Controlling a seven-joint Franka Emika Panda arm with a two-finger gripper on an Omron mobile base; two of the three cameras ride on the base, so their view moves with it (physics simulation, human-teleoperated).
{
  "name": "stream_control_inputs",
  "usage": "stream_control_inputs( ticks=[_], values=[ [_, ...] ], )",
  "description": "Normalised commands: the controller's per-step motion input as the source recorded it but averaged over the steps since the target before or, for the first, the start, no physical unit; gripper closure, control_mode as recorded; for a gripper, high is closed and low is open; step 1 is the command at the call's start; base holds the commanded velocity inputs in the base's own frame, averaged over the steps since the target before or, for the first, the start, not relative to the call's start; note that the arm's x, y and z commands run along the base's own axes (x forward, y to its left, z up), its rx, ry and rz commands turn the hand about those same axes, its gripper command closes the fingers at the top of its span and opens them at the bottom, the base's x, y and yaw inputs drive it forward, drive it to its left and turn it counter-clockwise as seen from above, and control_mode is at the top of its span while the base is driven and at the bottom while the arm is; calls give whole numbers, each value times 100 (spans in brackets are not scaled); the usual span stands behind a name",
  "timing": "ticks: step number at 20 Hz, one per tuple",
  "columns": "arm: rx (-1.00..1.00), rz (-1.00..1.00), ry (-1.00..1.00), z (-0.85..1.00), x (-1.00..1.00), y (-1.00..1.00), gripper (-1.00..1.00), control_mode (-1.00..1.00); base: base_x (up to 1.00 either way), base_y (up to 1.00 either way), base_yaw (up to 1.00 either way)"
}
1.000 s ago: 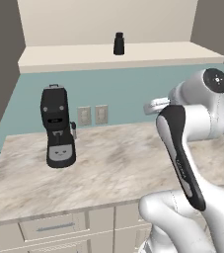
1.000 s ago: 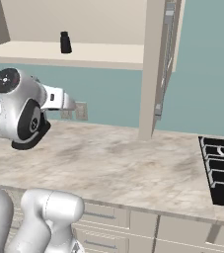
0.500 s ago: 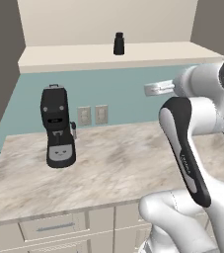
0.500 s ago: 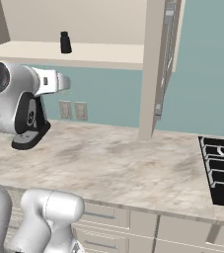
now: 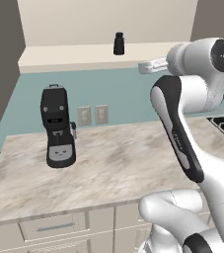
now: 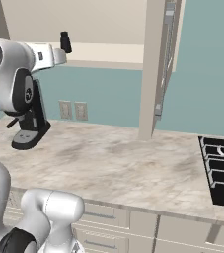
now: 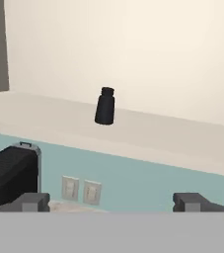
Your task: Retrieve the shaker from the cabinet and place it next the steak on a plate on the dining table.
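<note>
Cabinet (image 7: 148,133) shelf: shaker (image 7: 105,105) beyond open tool (image 7: 111,201)

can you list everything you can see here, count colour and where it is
shaker: 1, black, upright on the cabinet shelf
cabinet: 1, cream shelf and back with grey-brown side panels, open, on the wall above the counter
coffee machine: 1, black, on the left of the counter against the wall
wall outlets: 2, pale grey, on the teal wall just right of the coffee machine
counter: 1, beige-grey marbled top
drawer fronts: cream, below the counter
stove: 1, black with burner grates, at the counter's right end
gripper: 1, dark fingertips, open, raised near shelf height, facing the shaker, holding nothing
</note>
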Motion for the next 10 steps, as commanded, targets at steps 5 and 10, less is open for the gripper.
stream_control_inputs(
  ticks=[5,10],
  values=[
    [-2,3,-10,38,47,14,-100,-100,0,0,0],
    [0,2,0,31,43,16,-100,-100,0,0,0]
  ],
)
